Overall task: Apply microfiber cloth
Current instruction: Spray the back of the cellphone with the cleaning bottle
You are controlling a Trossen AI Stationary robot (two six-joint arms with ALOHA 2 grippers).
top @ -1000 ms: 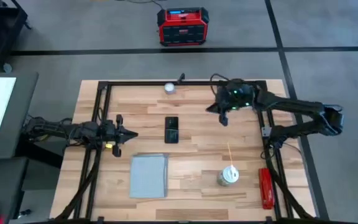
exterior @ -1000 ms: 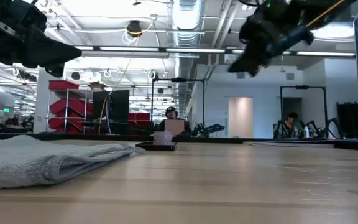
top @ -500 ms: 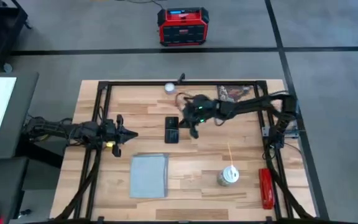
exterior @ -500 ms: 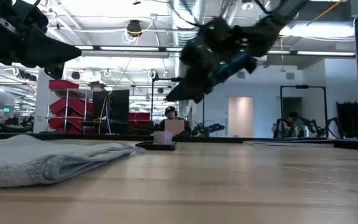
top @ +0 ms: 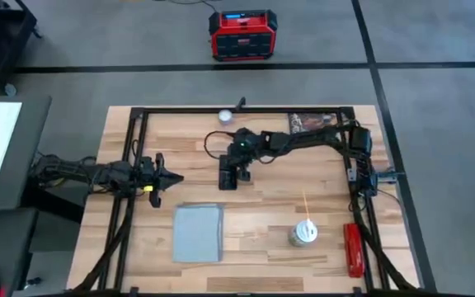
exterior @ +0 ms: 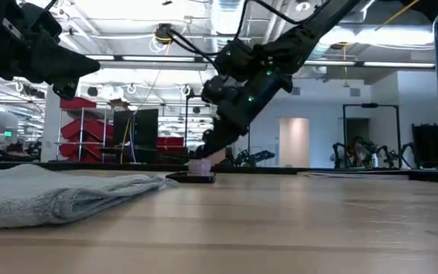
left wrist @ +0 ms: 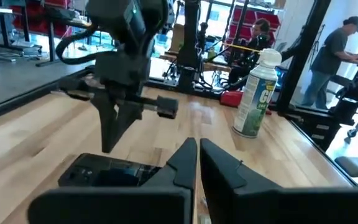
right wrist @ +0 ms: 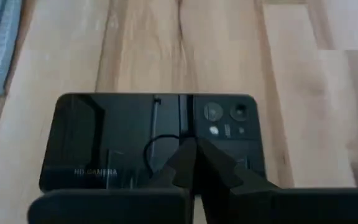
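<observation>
Since the earlier frames my right arm has swept across from the far right corner of the surface (top: 262,198) toward the middle, and my right fingers (top: 237,167) now hang low over the black phone (top: 228,175); my left arm has not moved.

Left to right, as the high view shows it. My left fingers (top: 169,177) sit at the left side of the surface, pointing toward the centre. In the left wrist view the two tips (left wrist: 197,163) press together, so they are clenched on nothing. The microfiber cloth (top: 197,232) lies flat on the near-left part of the surface, its long axis running from the near edge toward the far edge. It lies near my left fingers, on the side toward the near edge, and apart from them. Its far edge is near the phone without touching it.

My right fingers come next, closed tip to tip in the right wrist view (right wrist: 190,163), gripping nothing, directly above the phone's camera end. Whether the tips touch the glass I cannot tell from the low view (exterior: 207,156). Farther right stand a spray can (top: 304,233) and a red tool (top: 352,248).

As I judge it, the coming move turns on one relation: the cloth is closer to my left fingers than to my right, and either arm must open and travel toward the near edge to reach it.
</observation>
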